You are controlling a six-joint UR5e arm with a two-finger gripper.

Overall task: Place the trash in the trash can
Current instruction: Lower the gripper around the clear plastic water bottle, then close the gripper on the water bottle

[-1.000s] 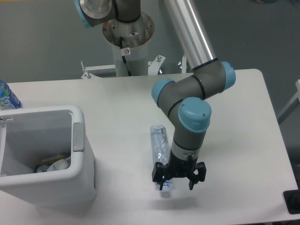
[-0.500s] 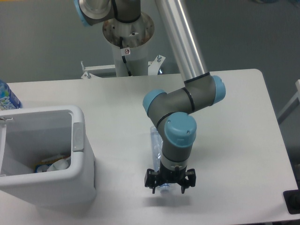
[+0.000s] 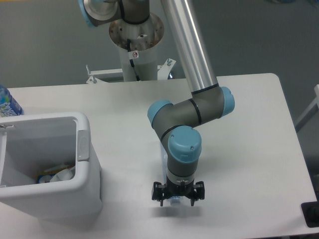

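Observation:
The flattened clear bottle (image 3: 164, 155) lies on the white table, mostly hidden under my arm. Only a sliver beside the wrist and its near end between my fingers show. My gripper (image 3: 177, 198) points down at the table with its fingers spread on either side of the bottle's near end, so it is open. The white trash can (image 3: 82, 144) stands at the left edge. A crumpled white wrapper (image 3: 61, 174) lies inside it with other scraps.
An upright blue-labelled bottle (image 3: 7, 103) stands behind the bin at the far left. The robot's base post (image 3: 137, 45) rises behind the table's back edge. The table's front edge runs just below my gripper.
My arm has swung slightly left and my gripper has come down lower over the bottle's near end. The fingers stay spread. The bottle has not moved.

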